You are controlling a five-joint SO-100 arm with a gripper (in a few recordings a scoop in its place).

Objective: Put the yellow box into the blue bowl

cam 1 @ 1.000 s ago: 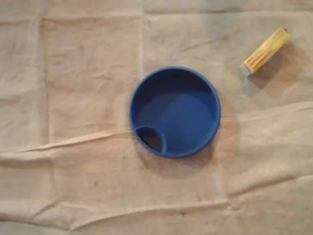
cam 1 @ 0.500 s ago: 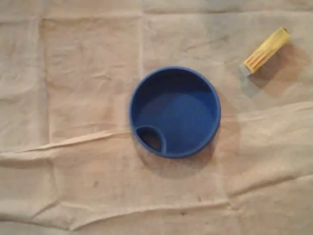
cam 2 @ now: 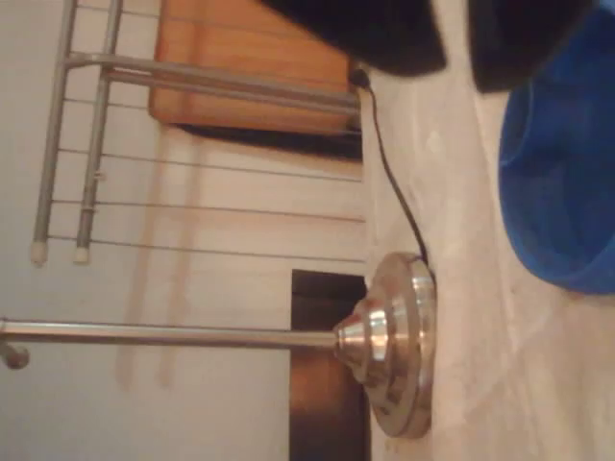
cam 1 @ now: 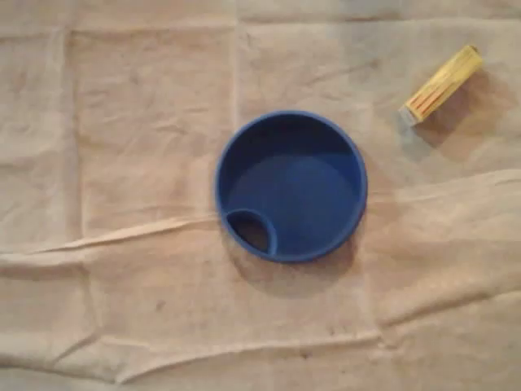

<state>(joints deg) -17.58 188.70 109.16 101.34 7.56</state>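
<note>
Two task items lie on the table [cam 1: 122, 122], which is covered by a coarse beige cloth [cam 1: 146, 309] marked with fold lines and raised wrinkles.

Overhead view, left to right: the left portion shows bare cloth. At centre sits the blue bowl [cam 1: 291, 186], round, smooth and matte, with a low wall and a flat floor. A small oval pocket [cam 1: 251, 230] is set inside its lower-left rim. Well apart from it, toward the upper right, the yellow box [cam 1: 440, 84] lies flat on the cloth. It is a slim rectangular carton set on a diagonal, with a pale end face pointing down-left. It is outside the bowl and nothing touches it.

Wrist view, which lies on its side, left to right: thin grey metal rack bars [cam 2: 67, 144], a wooden panel [cam 2: 250, 67], a polished metal pole [cam 2: 173, 335] joining a domed, stepped metal base [cam 2: 399, 346], and a thin black cable [cam 2: 394, 192] running to that base. The cloth-covered table follows, then a curved section of the blue bowl at the right edge.

Along the top edge are two dark, blurred masses, probably the pincer [cam 2: 454, 43]. Its opening cannot be judged, and no object is seen in it.
</note>
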